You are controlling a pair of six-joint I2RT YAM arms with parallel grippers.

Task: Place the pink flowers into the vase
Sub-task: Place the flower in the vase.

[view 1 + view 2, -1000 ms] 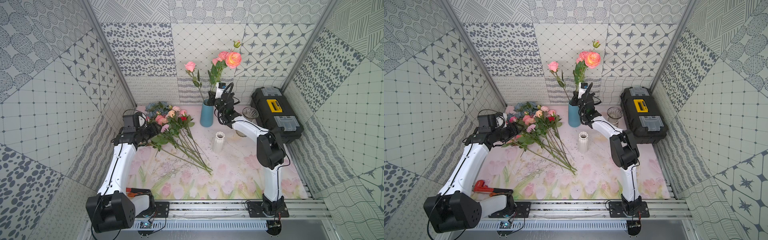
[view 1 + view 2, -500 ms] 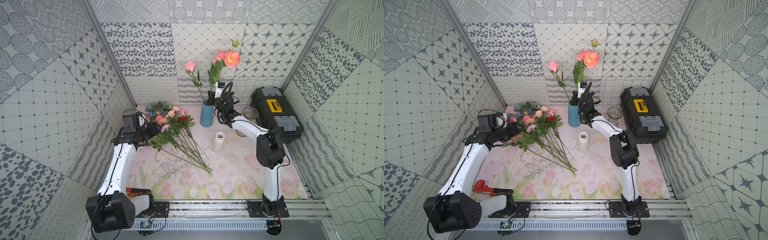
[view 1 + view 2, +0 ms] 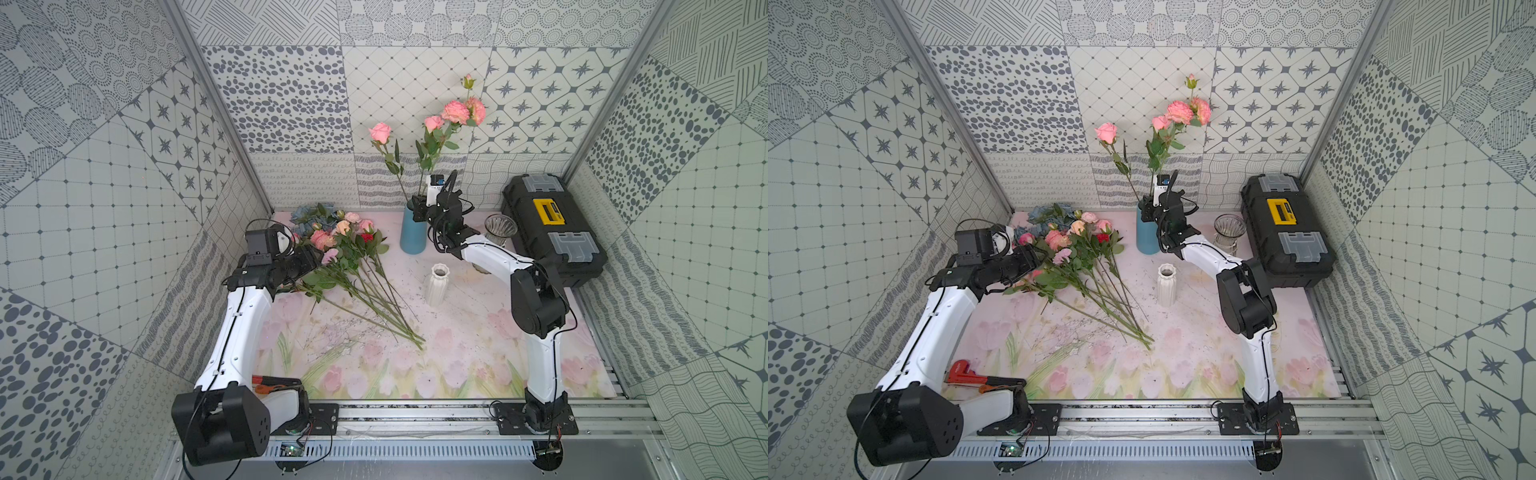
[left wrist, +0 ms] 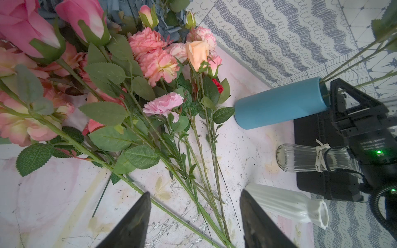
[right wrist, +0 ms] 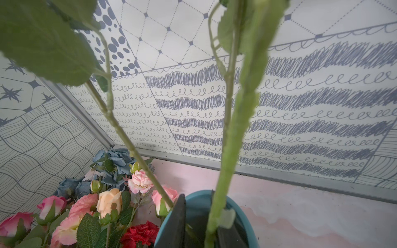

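Pink flowers (image 3: 332, 245) lie mostly in a loose pile on the back-left of the surface (image 3: 465, 357), heads close to the left wall and back corner. Their stems fan toward the centre and the stem ends stop about mid-surface. A few more stand upright in the blue vase (image 3: 412, 232) near the back wall, heads high against the wall tiles. A blue hydrangea (image 3: 305, 214) and a red carnation (image 3: 366, 237) are mixed into the pile. The right gripper (image 5: 199, 225) is at the vase rim with its jaws slightly parted. A thick green stem stands between them and a gap shows on one side, so it is not clamped. The left gripper (image 4: 195, 192) is well above the pile's left edge, jaws wide with nothing between them, and stems cross the surface just ahead of its tips. A white ribbed vase (image 3: 435, 284) stands upright near the centre, apart from the blue vase and the stems. A glass vase (image 3: 500, 228) sits between the blue vase and the black toolbox (image 3: 552, 232), which runs along the right wall. A red wrench (image 3: 963, 372) lies in the front-left corner beside the left arm's base. Bare surface shows across the front centre and front right, up to the front rail.
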